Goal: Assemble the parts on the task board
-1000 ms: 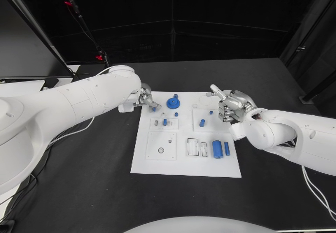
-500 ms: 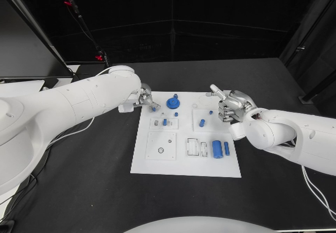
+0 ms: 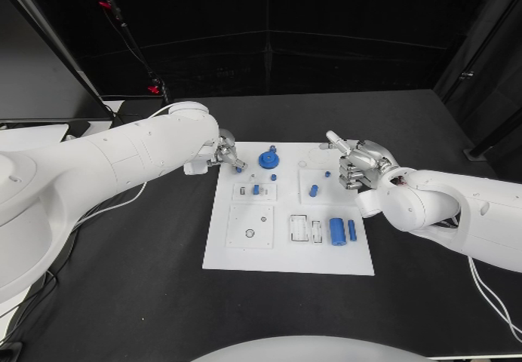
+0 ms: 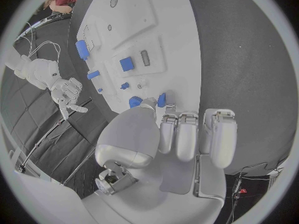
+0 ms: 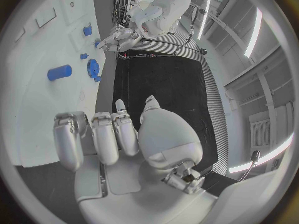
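In the head view, the white rectangular task board [image 3: 290, 260] is seen mid-table, small blue plastic parts [image 3: 339, 229] lying on it. In the left wrist view, a small blue peg [image 4: 161, 100] is at the left hand's fingertips at the board's far left corner. In the right wrist view, the right hand [image 5: 118, 134] is held empty, fingers curled, over the board's far right edge.

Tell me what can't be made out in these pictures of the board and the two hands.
- Left hand: in the head view its arm covers most of it; the left wrist view shows a small blue part at its fingertips, but whether it is pinched is unclear.
- Smallest blue parts on the task board: too small in the head view to tell their exact shapes.
- Right hand: the exact height of its curled fingers above the board is unclear in both views.
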Action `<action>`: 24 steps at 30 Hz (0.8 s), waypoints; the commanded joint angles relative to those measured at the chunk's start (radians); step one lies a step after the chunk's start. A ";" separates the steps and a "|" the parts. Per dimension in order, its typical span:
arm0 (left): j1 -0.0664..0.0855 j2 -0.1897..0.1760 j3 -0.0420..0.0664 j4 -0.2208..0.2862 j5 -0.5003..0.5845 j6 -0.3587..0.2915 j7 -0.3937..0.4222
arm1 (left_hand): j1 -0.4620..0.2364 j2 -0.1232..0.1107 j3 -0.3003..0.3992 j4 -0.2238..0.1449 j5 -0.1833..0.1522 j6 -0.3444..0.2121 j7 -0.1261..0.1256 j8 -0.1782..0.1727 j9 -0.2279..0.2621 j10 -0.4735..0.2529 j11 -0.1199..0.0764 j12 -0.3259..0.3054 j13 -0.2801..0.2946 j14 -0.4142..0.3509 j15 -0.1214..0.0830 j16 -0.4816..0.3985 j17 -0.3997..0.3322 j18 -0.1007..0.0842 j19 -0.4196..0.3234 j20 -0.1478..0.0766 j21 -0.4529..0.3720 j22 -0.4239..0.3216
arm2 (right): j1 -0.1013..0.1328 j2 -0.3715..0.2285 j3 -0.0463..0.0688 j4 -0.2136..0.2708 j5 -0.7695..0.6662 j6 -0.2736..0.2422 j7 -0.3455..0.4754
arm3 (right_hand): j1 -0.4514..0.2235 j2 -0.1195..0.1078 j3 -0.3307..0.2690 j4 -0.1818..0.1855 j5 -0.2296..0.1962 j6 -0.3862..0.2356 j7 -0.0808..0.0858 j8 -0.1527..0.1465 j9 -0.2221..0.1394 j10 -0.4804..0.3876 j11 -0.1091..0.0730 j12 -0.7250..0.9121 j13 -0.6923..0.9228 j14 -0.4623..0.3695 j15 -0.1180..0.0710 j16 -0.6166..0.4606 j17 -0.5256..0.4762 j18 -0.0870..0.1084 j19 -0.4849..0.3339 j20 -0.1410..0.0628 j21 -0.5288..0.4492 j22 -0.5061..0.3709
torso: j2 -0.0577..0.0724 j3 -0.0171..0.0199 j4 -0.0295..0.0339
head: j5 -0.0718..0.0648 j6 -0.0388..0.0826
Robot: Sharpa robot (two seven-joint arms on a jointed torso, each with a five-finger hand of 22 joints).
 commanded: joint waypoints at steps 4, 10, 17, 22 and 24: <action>0.001 -0.001 0.001 0.001 -0.003 -0.008 0.014 | 0.113 0.039 0.073 -0.001 0.097 0.010 -0.003 -0.009 -0.001 0.104 -0.008 0.003 0.263 0.104 -0.012 0.001 0.263 -0.007 0.104 -0.008 0.003 0.263 | 0.001 0.001 0.001 0.000 0.000 0.010 0.001 | 0.008 0.006 0.005 -0.004 0.008 -0.006 0.073 0.005 0.000 0.104 0.005 0.003 0.263 0.102 0.005 0.002 0.263 -0.007 0.106 0.004 0.003 0.263 | 0.000 -0.0001 -0.0002 | -0.002 -0.002; 0.001 -0.004 0.001 0.003 -0.003 -0.020 0.023 | 0.124 0.013 0.144 -0.001 0.108 0.021 -0.005 -0.011 0.001 0.104 -0.010 0.003 0.263 0.104 -0.013 0.001 0.263 -0.007 0.104 -0.009 0.003 0.263 | 0.001 0.001 0.000 -0.002 -0.001 0.011 -0.001 | 0.008 0.006 0.005 -0.004 0.008 -0.006 0.073 0.005 0.000 0.104 0.005 0.003 0.263 0.102 0.005 0.002 0.263 -0.007 0.106 0.004 0.003 0.263 | 0.000 -0.0003 0.0001 | -0.004 -0.003; 0.001 -0.007 0.001 0.005 -0.003 -0.035 0.032 | 0.116 -0.025 0.248 -0.001 0.105 0.032 -0.005 -0.014 0.005 0.104 -0.011 0.003 0.263 0.104 -0.014 0.001 0.263 -0.007 0.104 -0.011 0.003 0.263 | 0.001 0.002 0.000 -0.004 -0.001 0.012 -0.004 | 0.010 0.006 0.005 -0.004 0.010 -0.006 0.074 0.006 0.001 0.104 0.005 0.003 0.263 0.102 0.006 0.002 0.263 -0.007 0.106 0.005 0.003 0.263 | 0.000 -0.0001 0.0005 | -0.003 -0.005; 0.001 -0.009 0.001 0.007 -0.003 -0.045 0.037 | 0.111 -0.042 0.284 -0.002 0.102 0.036 -0.005 -0.015 0.007 0.104 -0.011 0.003 0.263 0.104 -0.014 0.001 0.263 -0.007 0.104 -0.011 0.003 0.263 | 0.001 0.002 0.000 -0.005 -0.001 0.012 -0.005 | 0.010 0.006 0.005 -0.004 0.010 -0.006 0.074 0.006 0.001 0.104 0.005 0.003 0.263 0.102 0.006 0.002 0.263 -0.007 0.106 0.005 0.003 0.263 | 0.000 0.0004 0.0011 | -0.003 -0.005; 0.001 -0.010 0.001 0.008 -0.003 -0.053 0.042 | 0.111 -0.044 0.288 -0.002 0.102 0.036 -0.005 -0.015 0.008 0.104 -0.010 0.003 0.263 0.104 -0.014 0.001 0.263 -0.007 0.104 -0.011 0.003 0.263 | 0.001 0.001 0.000 -0.005 -0.001 0.012 -0.006 | 0.011 0.007 0.005 -0.004 0.012 -0.007 0.074 0.006 0.001 0.104 0.005 0.003 0.263 0.102 0.006 0.002 0.263 -0.007 0.106 0.005 0.003 0.263 | 0.000 0.0006 0.0020 | -0.004 -0.006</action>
